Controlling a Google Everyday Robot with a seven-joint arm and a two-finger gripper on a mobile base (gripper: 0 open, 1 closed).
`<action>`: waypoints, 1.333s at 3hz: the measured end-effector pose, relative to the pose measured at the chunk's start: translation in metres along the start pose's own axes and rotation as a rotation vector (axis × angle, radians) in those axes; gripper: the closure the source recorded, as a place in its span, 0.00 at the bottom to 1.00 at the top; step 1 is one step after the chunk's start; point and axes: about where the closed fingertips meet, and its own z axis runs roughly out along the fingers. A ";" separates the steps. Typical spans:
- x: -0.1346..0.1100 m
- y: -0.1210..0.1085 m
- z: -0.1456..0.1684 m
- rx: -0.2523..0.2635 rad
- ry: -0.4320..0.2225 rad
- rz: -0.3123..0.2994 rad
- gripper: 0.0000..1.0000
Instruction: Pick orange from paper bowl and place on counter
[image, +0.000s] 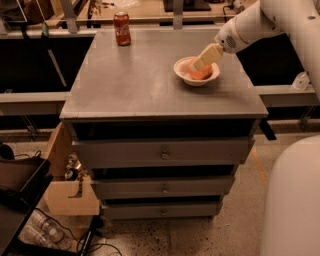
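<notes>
The orange lies in the white paper bowl on the right part of the grey counter. My gripper reaches down from the upper right on the white arm, and its cream-coloured fingers lie over the orange, hiding its top and left side. The bowl stands flat on the counter.
A red soda can stands at the counter's back left. A tan wooden bench runs behind it. Grey drawers with round knobs are below. A cardboard box and cables lie on the floor at left. My white base fills the lower right.
</notes>
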 end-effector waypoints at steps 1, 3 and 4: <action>0.007 0.007 0.013 -0.036 0.009 0.014 0.42; 0.018 0.017 0.025 -0.075 0.018 0.031 0.40; 0.026 0.022 0.029 -0.093 0.023 0.043 0.40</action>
